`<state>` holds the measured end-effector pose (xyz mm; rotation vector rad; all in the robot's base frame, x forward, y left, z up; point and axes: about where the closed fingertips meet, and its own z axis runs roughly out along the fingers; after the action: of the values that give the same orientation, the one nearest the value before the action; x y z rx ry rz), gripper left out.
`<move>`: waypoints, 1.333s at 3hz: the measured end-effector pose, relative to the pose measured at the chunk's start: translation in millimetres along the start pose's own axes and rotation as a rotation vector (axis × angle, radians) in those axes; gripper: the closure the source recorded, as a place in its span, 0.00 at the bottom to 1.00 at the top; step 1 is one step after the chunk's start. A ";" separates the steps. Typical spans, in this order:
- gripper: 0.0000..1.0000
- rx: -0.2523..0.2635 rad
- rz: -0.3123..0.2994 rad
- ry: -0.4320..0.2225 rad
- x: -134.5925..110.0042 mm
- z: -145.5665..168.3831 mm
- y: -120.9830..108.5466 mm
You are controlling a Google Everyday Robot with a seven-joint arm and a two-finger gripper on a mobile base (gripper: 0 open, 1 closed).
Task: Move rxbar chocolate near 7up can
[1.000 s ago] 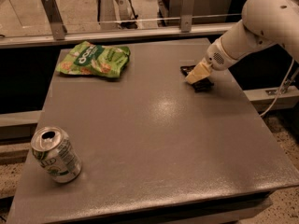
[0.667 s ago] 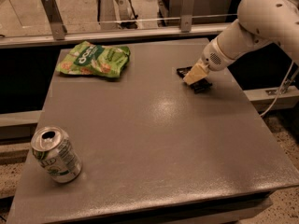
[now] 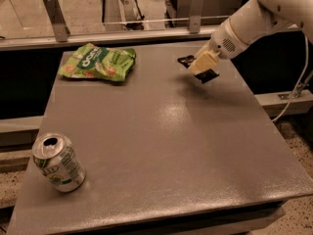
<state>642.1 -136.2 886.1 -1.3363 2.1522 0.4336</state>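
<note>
We see dim, warm light, a soft sheen across the worktop [image 3: 166, 131], and a faint shadow under the claw [image 3: 200, 65] gripping the rxbar chocolate [image 3: 209, 75] at far right.

Probably robot lab: grey table [image 3: 161, 146], metal rail brackets [image 3: 55, 16], speckled floor [image 3: 302, 213]; pincer [image 3: 202, 63] gripping rxbar chocolate [image 3: 209, 76] above table's far side.

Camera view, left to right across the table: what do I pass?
7up can → green snack bag → rxbar chocolate, clamped in the jaws of the gripper near the far right edge of the table.
</note>
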 end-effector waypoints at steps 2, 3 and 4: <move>1.00 -0.016 -0.081 -0.008 -8.3 -27.0 3.4; 1.00 -0.079 -0.129 0.007 -4.1 -16.6 9.7; 1.00 -0.137 -0.199 0.004 -4.2 -8.4 33.4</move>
<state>611.3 -122.7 894.6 -1.6108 1.9975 0.5058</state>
